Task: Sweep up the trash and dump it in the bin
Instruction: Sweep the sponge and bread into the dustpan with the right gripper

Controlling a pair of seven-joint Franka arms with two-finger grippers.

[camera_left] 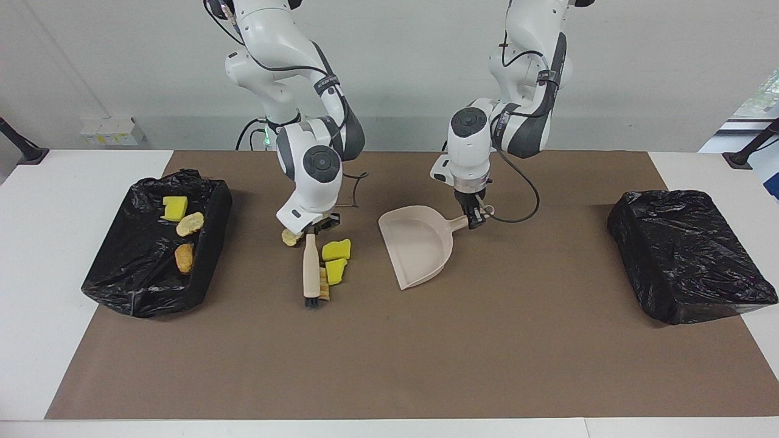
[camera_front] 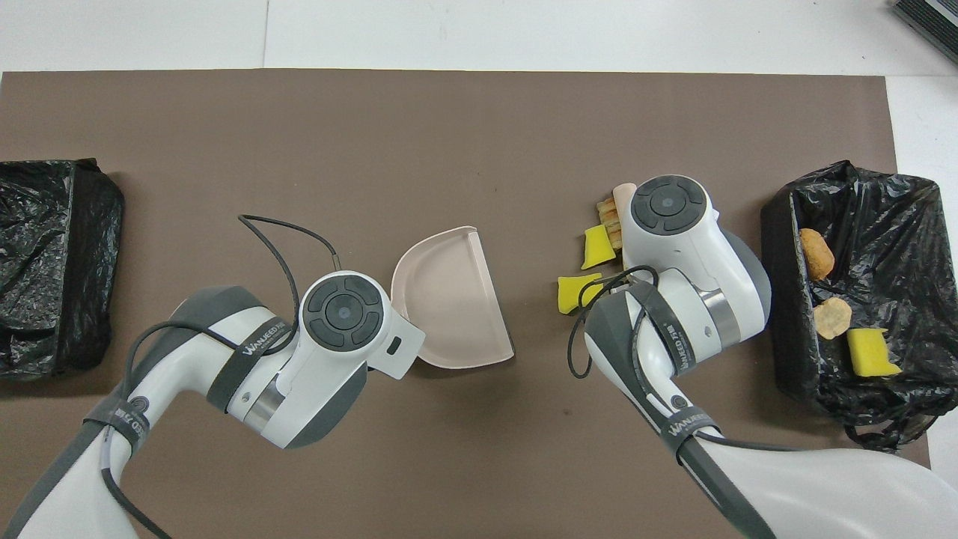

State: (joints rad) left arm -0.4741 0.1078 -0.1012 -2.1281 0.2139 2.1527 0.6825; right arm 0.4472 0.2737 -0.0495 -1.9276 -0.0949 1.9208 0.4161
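Note:
My right gripper (camera_left: 311, 230) is shut on the top of a beige brush (camera_left: 311, 267), whose dark bristles (camera_left: 311, 300) rest on the brown mat. Pressed against the brush on the dustpan's side are two yellow sponge pieces of trash (camera_left: 336, 249) (camera_front: 597, 245) and an orange-brown lump (camera_left: 324, 285). A beige lump (camera_left: 289, 237) lies beside the gripper, toward the bin. The black-lined bin (camera_left: 140, 286) at the right arm's end holds three pieces. My left gripper (camera_left: 476, 220) is shut on the handle of the beige dustpan (camera_left: 420, 243) (camera_front: 449, 299), which rests on the mat.
A second black-bagged box (camera_left: 688, 252) (camera_front: 52, 262) sits at the left arm's end of the table. The brown mat (camera_left: 389, 359) stretches bare toward the table edge farthest from the robots. In the overhead view both wrists hide their grippers.

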